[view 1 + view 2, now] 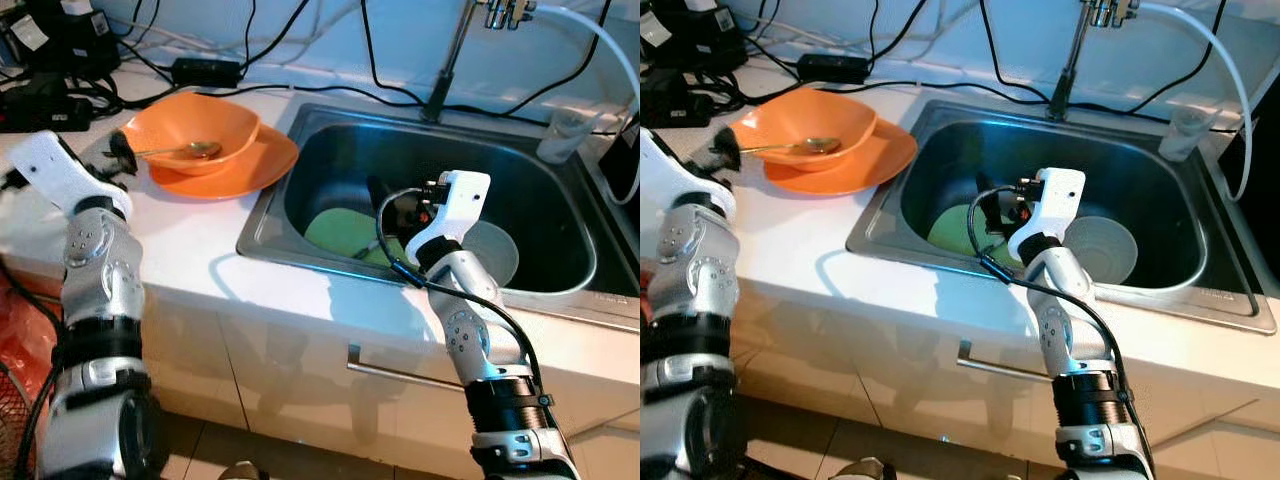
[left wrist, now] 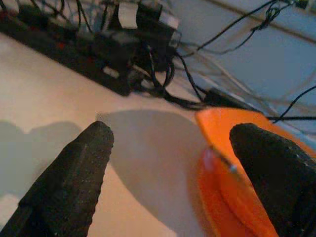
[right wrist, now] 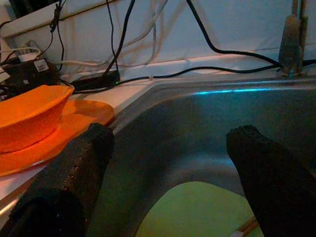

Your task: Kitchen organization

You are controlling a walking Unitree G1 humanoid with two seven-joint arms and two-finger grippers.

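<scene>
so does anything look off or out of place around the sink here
Mainly the wiring: a tangle of black cables and a power adapter lie on the counter right beside the sink, and more cables trail past the faucet, an odd spot near water. Nothing looks spilled or broken; the orange bowl sits off-centre on its orange plate.

Readable text: none that I can make out.
White tags on the plugs (image 2: 127,14): too blurred for me to read.

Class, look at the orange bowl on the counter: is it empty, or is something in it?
Not empty. The orange bowl, upright on an orange plate, holds a spoon whose handle juts over the rim. Any food cannot be made out.
</scene>
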